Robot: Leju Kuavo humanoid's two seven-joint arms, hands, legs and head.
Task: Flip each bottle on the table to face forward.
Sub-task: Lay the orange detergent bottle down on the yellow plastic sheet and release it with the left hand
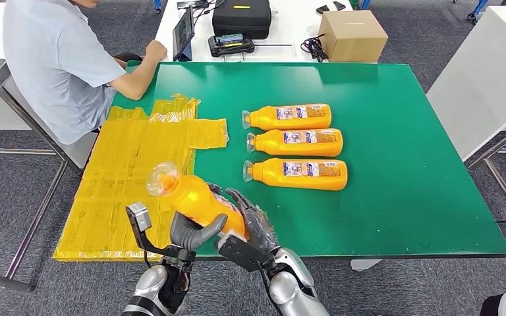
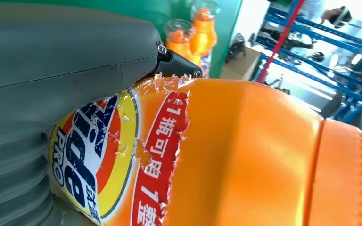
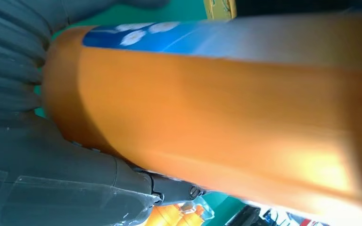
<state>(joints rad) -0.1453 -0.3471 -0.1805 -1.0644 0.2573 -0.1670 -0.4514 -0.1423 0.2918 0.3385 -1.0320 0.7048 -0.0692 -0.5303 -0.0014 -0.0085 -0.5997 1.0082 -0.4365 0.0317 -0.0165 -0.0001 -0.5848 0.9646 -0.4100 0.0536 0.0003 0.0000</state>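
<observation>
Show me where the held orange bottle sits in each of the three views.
Head view: held bottle low centre-left, both hands on it, cap up-left.
Left wrist view: bottle close up, torn front label showing.
Right wrist view: bottle crossing the picture, blue label edge.
Shared landmark: green table.

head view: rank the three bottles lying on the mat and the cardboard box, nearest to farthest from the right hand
From the right hand, which grips the lifted bottle:
1. Front lying bottle, row's near end.
2. Middle lying bottle, behind it.
3. Back lying bottle, row's far end.
4. Cardboard box, on the white table beyond.
</observation>
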